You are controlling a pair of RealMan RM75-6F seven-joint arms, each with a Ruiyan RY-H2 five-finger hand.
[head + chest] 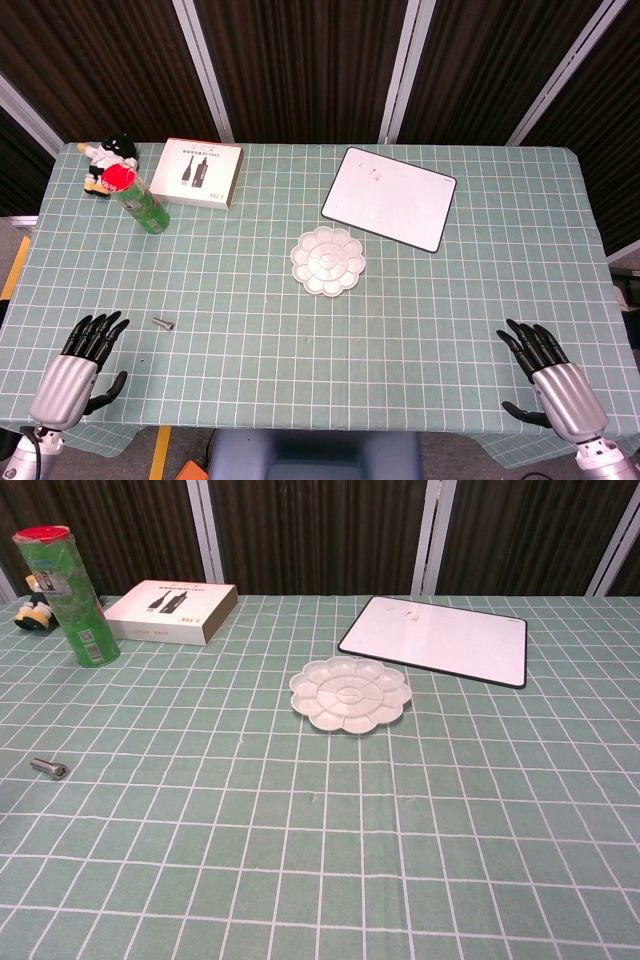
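Note:
My left hand (78,368) hovers near the table's front left corner, fingers spread, holding nothing. A small metal bolt (164,323) (48,768) lies on the cloth just to its right, apart from the fingers. At the front right corner my right hand (553,378) is also spread and holds nothing. Neither hand shows in the chest view. A white flower-shaped palette (327,261) (350,695) sits in the middle of the table, far from both hands.
A white board with a black rim (389,197) (438,639) lies at the back right. At the back left stand a green can with a red lid (138,199) (66,596), a white box (201,172) (172,610) and a small doll (108,161). Green checked cloth (240,290) covers the table.

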